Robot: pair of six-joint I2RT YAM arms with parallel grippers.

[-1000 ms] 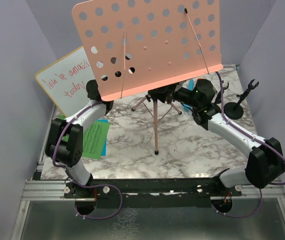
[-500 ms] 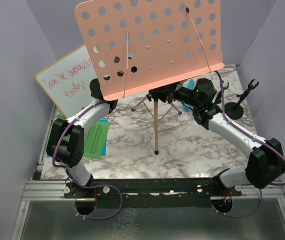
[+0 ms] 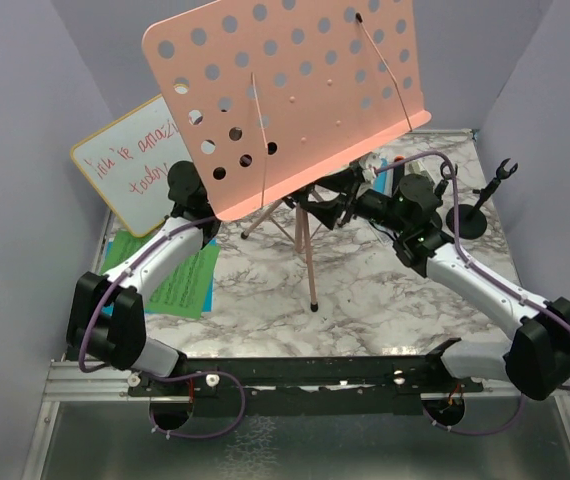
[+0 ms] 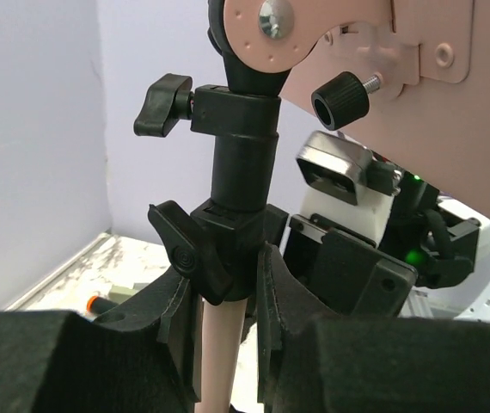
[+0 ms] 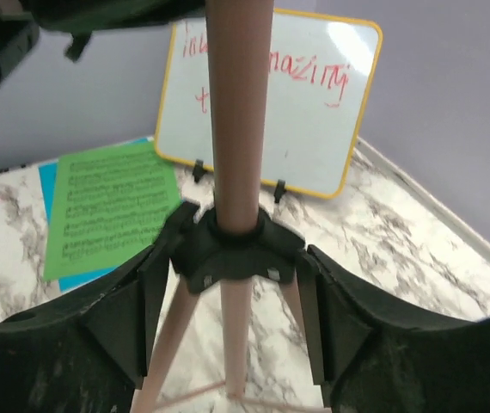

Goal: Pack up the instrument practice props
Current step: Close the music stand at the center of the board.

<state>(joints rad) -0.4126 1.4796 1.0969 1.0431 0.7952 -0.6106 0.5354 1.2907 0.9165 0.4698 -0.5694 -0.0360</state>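
Note:
The pink music holder stands mid-table, its perforated tray (image 3: 285, 100) tilted over both wrists and its pole (image 3: 307, 255) running down to the tripod feet. My left gripper (image 4: 228, 335) is hidden under the tray from above. In the left wrist view it is shut on the pink pole (image 4: 219, 361), just below the black clamp collar (image 4: 228, 241). My right gripper (image 5: 232, 275) is open and straddles the black leg hub (image 5: 232, 249), with a gap on each side. A green music sheet (image 3: 170, 278) lies on a blue one (image 5: 47, 176) at the left.
The yellow-framed whiteboard (image 3: 135, 160) leans at the back left, close behind the left arm. A black round-based mic holder (image 3: 468, 218) stands at the right edge. Purple walls close in both sides.
The left jaws have closed on the pole and the right jaws have opened off the hub. The tray has tipped and swung left. The left elbow has swung further out.

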